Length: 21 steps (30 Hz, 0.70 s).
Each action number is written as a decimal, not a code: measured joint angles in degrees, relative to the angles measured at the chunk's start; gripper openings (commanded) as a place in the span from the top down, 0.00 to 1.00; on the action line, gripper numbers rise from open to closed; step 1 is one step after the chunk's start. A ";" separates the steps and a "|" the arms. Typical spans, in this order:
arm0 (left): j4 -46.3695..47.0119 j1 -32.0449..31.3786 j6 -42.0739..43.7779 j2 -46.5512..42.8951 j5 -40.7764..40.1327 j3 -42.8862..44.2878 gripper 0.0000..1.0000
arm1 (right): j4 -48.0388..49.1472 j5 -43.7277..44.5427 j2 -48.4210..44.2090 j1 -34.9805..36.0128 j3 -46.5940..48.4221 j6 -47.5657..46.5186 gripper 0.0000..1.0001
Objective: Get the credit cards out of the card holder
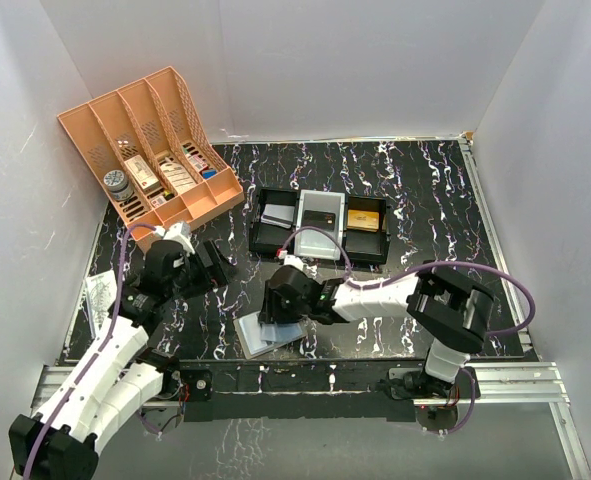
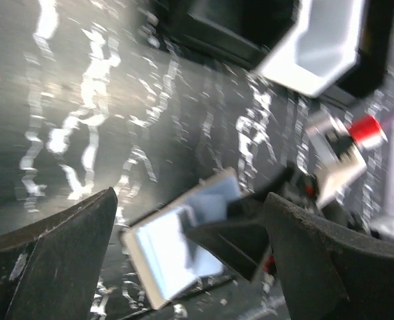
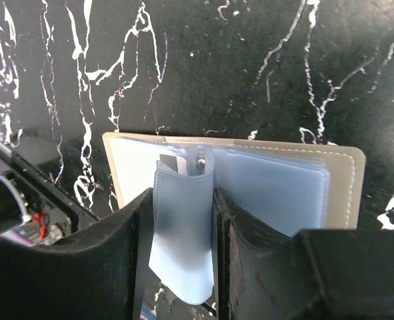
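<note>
The card holder (image 1: 258,338) lies open near the table's front edge, pale cover down and grey-blue plastic sleeves up (image 3: 283,187). My right gripper (image 3: 181,200) comes down onto its middle, shut on one sleeve that it bends upward between the fingers. The corner of a grey card (image 3: 173,163) peeks from that sleeve. From above, the right gripper (image 1: 278,312) covers part of the holder. My left gripper (image 1: 220,268) hovers open just left of it, nothing between its fingers (image 2: 63,253), looking at the card holder (image 2: 163,247). Credit cards lie in the black tray: grey (image 1: 275,213), black (image 1: 318,217), orange (image 1: 365,217).
The black three-compartment tray (image 1: 258,238) stands behind the holder, with a light grey middle compartment. A big orange lattice organiser (image 1: 150,150) with small items fills the back left. A crumpled paper (image 1: 97,290) lies at the left edge. White walls enclose the table.
</note>
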 measured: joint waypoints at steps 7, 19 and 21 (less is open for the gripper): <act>12.44 -0.13 -7.56 -0.28 21.22 -10.38 0.13 | 10.49 -8.63 -1.81 -4.66 -7.34 4.66 0.67; 20.79 -4.17 -13.11 -1.29 29.31 -20.76 0.28 | 15.96 -11.96 -1.81 -5.73 -10.25 7.32 0.67; 20.76 -4.94 -13.33 -2.21 29.33 -20.92 0.30 | 15.98 -12.11 -1.81 -5.75 -10.27 7.32 0.67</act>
